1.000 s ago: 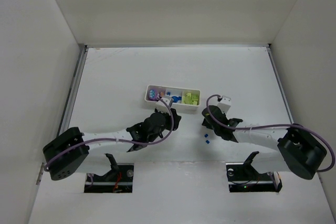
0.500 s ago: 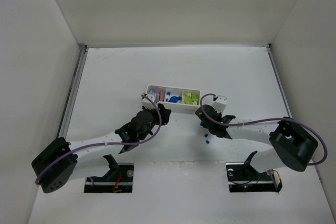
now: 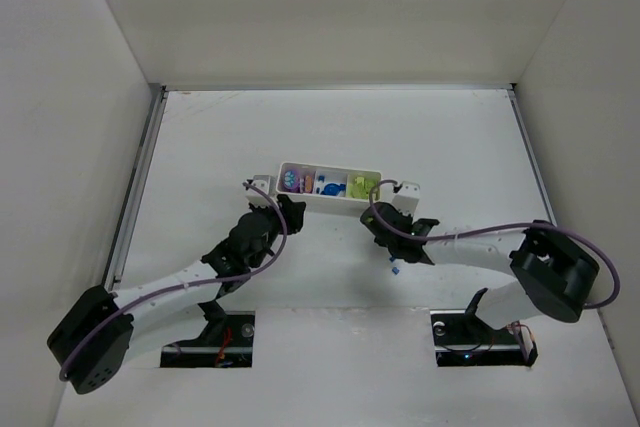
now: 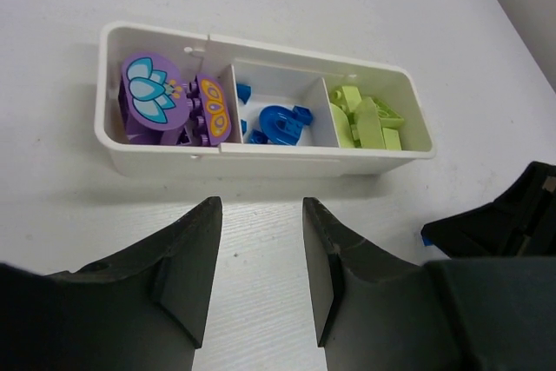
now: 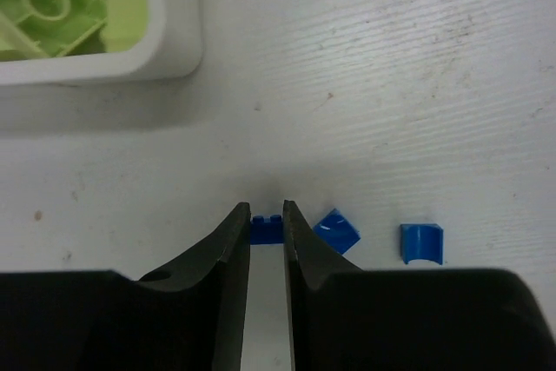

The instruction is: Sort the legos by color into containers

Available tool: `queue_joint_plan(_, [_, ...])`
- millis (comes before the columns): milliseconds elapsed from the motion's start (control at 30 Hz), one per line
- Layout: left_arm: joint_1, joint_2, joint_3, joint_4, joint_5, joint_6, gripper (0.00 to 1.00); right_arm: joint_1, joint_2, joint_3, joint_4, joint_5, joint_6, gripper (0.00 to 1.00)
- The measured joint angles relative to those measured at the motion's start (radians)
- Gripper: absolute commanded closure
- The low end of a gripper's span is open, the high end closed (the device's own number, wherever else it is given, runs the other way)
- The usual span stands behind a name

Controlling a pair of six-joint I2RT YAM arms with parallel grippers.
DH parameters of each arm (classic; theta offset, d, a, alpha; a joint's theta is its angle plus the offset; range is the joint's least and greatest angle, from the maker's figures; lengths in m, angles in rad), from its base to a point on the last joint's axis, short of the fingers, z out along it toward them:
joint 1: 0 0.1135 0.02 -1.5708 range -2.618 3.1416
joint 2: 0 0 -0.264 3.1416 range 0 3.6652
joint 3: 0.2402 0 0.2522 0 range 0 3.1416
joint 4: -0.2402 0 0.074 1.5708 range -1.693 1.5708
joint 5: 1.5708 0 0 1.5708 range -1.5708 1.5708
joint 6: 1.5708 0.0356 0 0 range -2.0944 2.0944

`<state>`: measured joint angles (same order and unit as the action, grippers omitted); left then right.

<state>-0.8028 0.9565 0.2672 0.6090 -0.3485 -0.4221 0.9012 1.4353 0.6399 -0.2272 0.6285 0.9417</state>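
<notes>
The white tray (image 4: 261, 152) holds purple legos (image 4: 152, 97) in its left compartment. Blue ones (image 4: 282, 123) fill the middle and yellow-green ones (image 4: 369, 123) the right. My left gripper (image 4: 261, 206) hangs open over bare table just in front of the tray, nothing between its fingers. My right gripper (image 5: 265, 210) is down at the table near the tray's right front corner (image 5: 178, 49). Its fingers are shut on a tiny blue lego (image 5: 265, 230). Two more blue legos (image 5: 336, 230) (image 5: 421, 242) lie on the table just to its right.
From above, the tray (image 3: 330, 184) sits mid-table with both arms reaching in from the near edge. White walls enclose the table on three sides. A metal rail (image 3: 140, 177) runs along the left edge.
My right gripper has moved left and closed its fingers onto the blue lego. The left arm has swung left toward the tray's left end.
</notes>
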Motion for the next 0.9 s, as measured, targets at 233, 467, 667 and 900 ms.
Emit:
queue_joint_plan(233, [0.018,-0.019,-0.013,0.000,-0.001,-0.010,0.61,0.037,-0.006,0.183,-0.004,-0.012,-0.084,0.76])
queue_joint_plan(467, [0.020,-0.030,-0.024,0.000,-0.001,-0.014,0.61,-0.004,0.155,0.415,0.142,-0.066,-0.212,0.75])
queue_joint_plan(667, [0.016,-0.011,-0.026,0.002,-0.001,-0.014,0.61,-0.070,0.316,0.515,0.184,-0.112,-0.254,0.57])
queue_joint_plan(900, [-0.089,0.065,-0.020,0.023,-0.004,0.000,0.64,-0.085,0.283,0.497,0.206,-0.121,-0.279,0.52])
